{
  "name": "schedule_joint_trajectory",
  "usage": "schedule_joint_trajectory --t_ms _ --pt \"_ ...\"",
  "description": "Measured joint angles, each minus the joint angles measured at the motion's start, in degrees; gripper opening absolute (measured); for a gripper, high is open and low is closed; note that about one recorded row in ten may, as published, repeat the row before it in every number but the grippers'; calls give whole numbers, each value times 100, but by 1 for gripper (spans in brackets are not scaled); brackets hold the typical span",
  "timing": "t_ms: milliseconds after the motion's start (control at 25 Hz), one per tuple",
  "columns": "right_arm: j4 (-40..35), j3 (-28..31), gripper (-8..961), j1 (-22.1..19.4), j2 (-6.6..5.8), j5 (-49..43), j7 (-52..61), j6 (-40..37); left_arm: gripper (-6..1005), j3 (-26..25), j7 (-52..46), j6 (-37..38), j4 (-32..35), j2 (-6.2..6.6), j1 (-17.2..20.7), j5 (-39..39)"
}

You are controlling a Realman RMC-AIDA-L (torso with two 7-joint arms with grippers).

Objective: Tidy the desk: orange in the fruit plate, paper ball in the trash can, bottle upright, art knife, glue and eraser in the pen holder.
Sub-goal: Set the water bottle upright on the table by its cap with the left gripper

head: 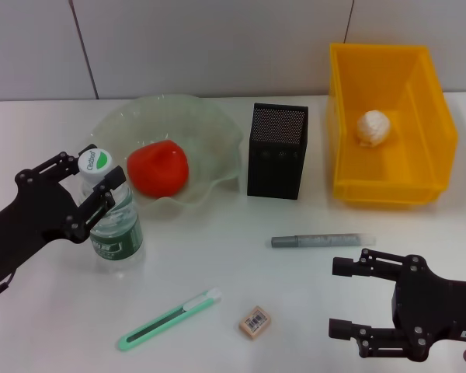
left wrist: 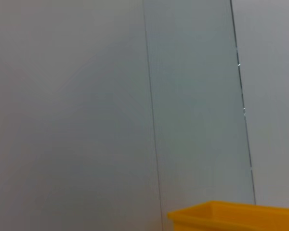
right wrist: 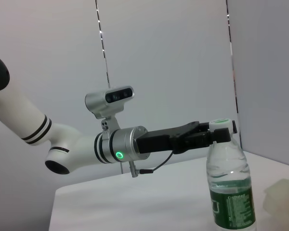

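We note the left gripper point(head: 95, 177) clamped at the upright bottle point(head: 113, 214) neck, cap between its 2 jaws. Right gripper point(head: 343, 298) idles near-right, jaws spread, empty.

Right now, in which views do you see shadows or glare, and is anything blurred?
Head view: soft shadows under the bottle and pen holder, faint sheen on the glass fruit plate. Right wrist view: the left gripper at the bottle cap looks sharp. Left wrist view: flat, even wall, no glare.
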Motion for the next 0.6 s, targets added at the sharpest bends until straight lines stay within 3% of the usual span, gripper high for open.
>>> schedule_joint_trajectory --t_ms 600 --pt "0 -18 776 -5 -1 -11 -3 8 500 -9 36 -253 -82 -24 7 -131"
